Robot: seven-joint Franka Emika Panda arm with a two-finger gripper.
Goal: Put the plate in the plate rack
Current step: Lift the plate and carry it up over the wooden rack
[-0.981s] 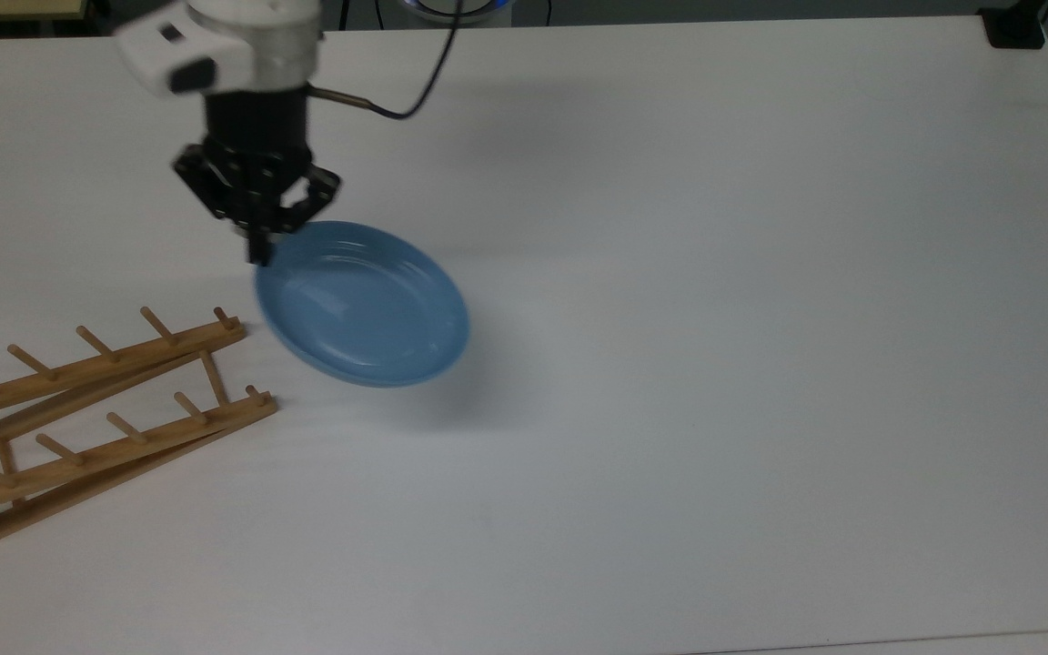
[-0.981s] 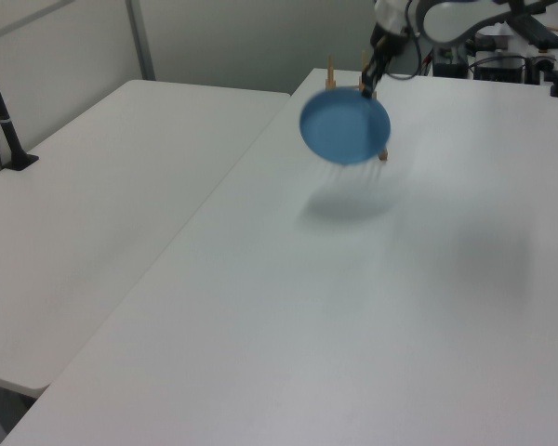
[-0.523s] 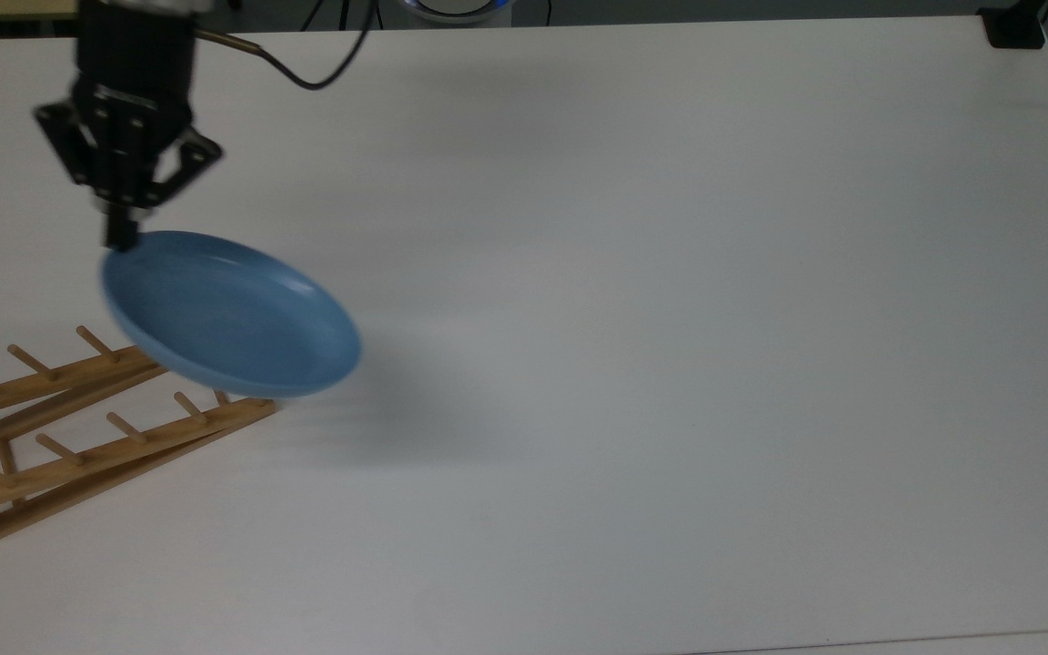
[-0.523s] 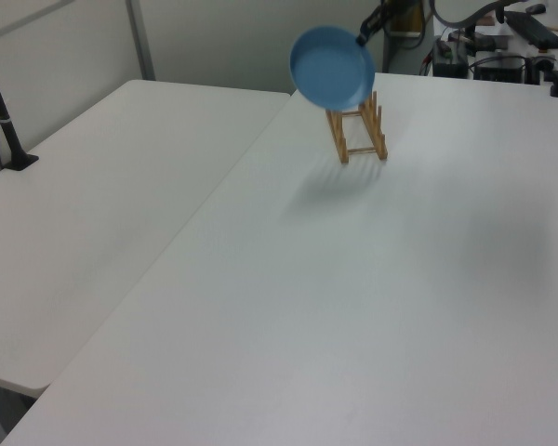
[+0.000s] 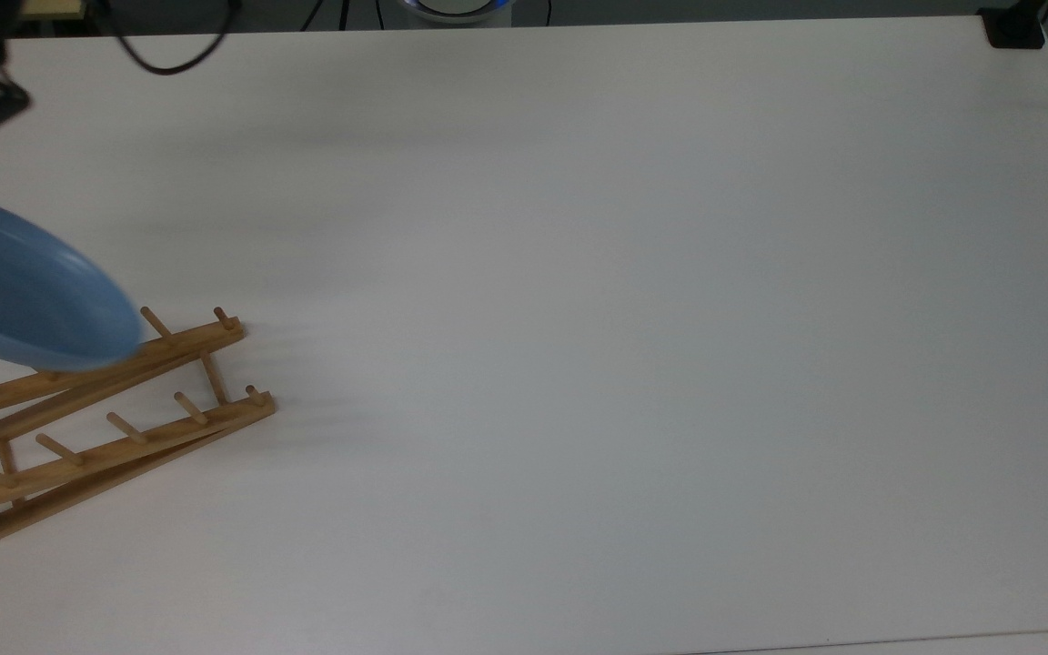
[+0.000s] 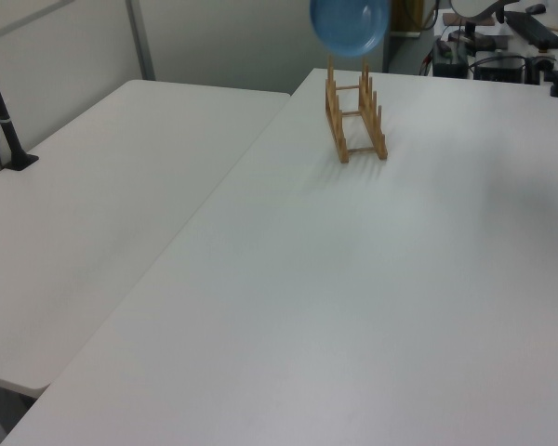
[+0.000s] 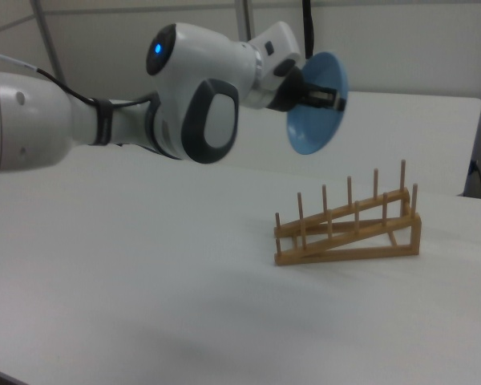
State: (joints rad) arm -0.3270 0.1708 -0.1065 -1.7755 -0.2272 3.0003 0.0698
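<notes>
I am holding the round, glossy light-blue plate (image 7: 317, 103) in the air, my black two-finger gripper (image 7: 330, 97) clenched on its rim, with the dish tilted steeply on edge. In the right view the plate is roughly level with my fingers and behind them, well above the white table (image 7: 144, 265). The light-brown wooden plate rack (image 7: 349, 228), with its two sloping rails and rows of upright pegs, is standing on the table below my gripper and apart from the plate. In the top view the plate (image 5: 24, 291) is overlapping the rack's (image 5: 105, 428) far rail at the top view's left. In the left view the plate (image 6: 350, 25) is hovering above the rack (image 6: 355, 116).
</notes>
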